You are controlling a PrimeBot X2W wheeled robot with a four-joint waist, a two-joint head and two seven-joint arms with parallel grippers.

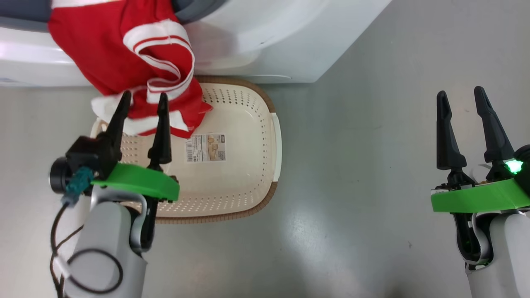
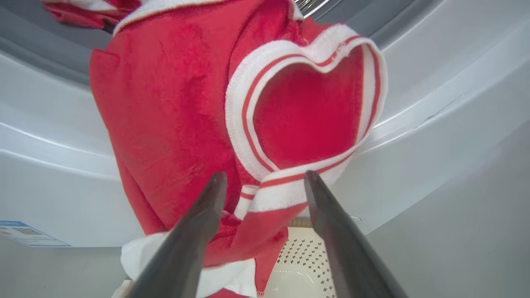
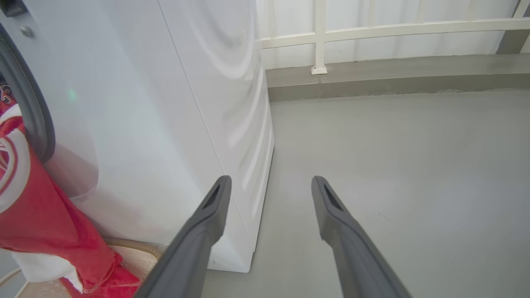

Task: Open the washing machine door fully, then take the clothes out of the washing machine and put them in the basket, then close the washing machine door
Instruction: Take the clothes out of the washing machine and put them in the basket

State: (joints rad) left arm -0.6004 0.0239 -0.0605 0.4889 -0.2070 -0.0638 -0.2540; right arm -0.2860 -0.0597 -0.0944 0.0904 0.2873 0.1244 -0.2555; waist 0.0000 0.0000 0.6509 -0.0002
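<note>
Unloading: clothes (image 1: 116,49) hang from washing machine (image 1: 265,33) into basket (image 1: 240,174). Left end effector (image 1: 144,95) spread, empty; next needs a higher grip.

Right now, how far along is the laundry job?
Done: washer open, jersey hanging from it with its lower end in the basket. In hand: left gripper open at that end, gripping nothing; right gripper open over the floor. Left: get the whole jersey into the basket, then shut the door.
</note>
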